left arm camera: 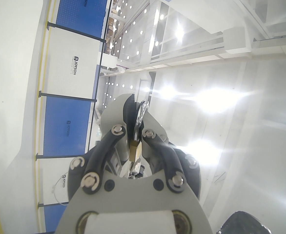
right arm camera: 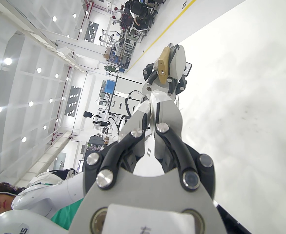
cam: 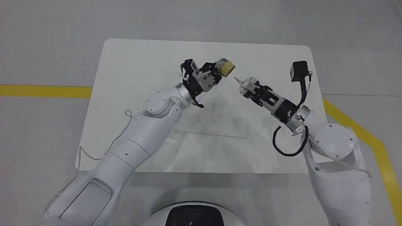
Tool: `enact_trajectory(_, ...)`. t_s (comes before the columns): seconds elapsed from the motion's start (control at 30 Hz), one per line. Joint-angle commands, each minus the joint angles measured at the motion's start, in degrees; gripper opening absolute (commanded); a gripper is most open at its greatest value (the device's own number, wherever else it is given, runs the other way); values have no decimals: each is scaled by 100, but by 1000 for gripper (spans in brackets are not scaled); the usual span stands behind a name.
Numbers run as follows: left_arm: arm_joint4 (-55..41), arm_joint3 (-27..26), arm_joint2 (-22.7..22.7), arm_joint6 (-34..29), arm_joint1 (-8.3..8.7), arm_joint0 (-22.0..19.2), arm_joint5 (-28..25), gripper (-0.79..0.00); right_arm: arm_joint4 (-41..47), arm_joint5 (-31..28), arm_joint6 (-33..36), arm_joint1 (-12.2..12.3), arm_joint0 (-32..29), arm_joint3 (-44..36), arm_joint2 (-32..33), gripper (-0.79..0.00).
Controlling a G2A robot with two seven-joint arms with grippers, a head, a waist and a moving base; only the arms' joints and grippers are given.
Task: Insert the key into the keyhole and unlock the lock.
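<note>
Two claws, one padlock, one key, all held above one table (cam: pixel 138 100).

I see the left claw (cam: pixel 220 71) clamped on the single brass padlock (cam: pixel 227 68), its keyhole (right arm camera: pixel 161 72) facing the right claw (cam: pixel 246 86). The right claw pinches the one key (cam: pixel 238 80) tight. The key tip is near the padlock, and from the top view it looks just short of touching.

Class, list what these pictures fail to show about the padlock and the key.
1. Key teeth: lost behind the right fingers in the right wrist view, too small in the top view.
2. Key's bow: right wrist view, clamped inside the right tool.
3. Padlock shackle ends: left wrist view, covered by the left tool.
</note>
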Motion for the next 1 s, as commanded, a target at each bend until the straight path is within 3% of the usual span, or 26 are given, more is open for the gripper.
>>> enact_trajectory(0.0, 50, -3, -3, -13, -11, -1, 37, -785, 0, 33, 4, 0, 39, 56, -40, -785)
enact_trajectory(0.97, 529, -57, -277, -143, -101, 83, 284, -785, -47, 272, -310, 8, 231, 311, -227, -785)
